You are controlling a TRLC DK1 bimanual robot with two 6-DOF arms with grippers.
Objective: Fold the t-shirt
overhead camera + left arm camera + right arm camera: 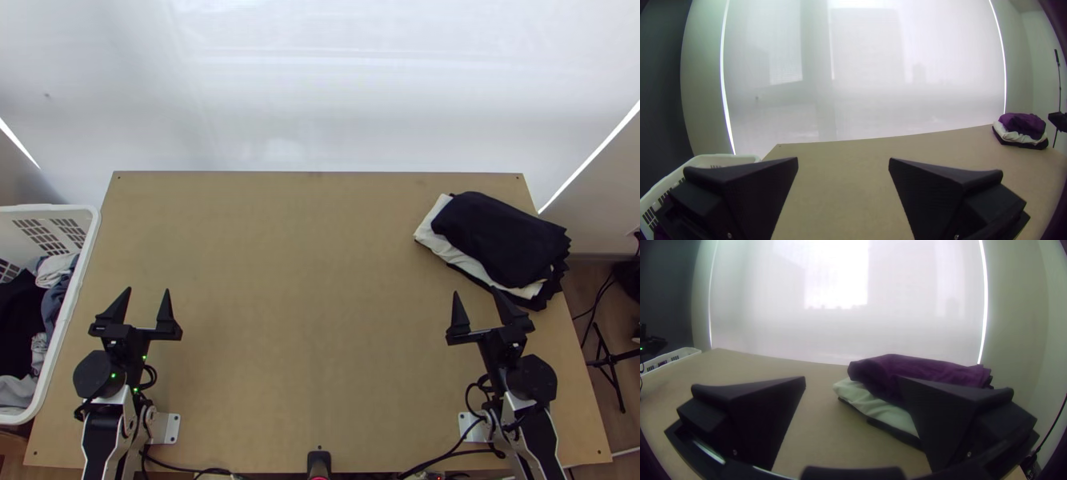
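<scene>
Left gripper point(148, 290): fingers apart
Right gripper point(475, 291): fingers apart, near the stack
Stack point(504, 236): folded clothes, table's point(304, 320) right side, purple on top, white beneath
Basket point(48, 208): left edge, bunched laundry point(20, 312) inside
T-shirt: cannot tell which piece

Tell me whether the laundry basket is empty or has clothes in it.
Not empty: the top view shows dark, white and grey clothes bunched inside the white basket.

Pale daylight glows through the blind point(862, 66), while the wrist views' corners darken.
</scene>
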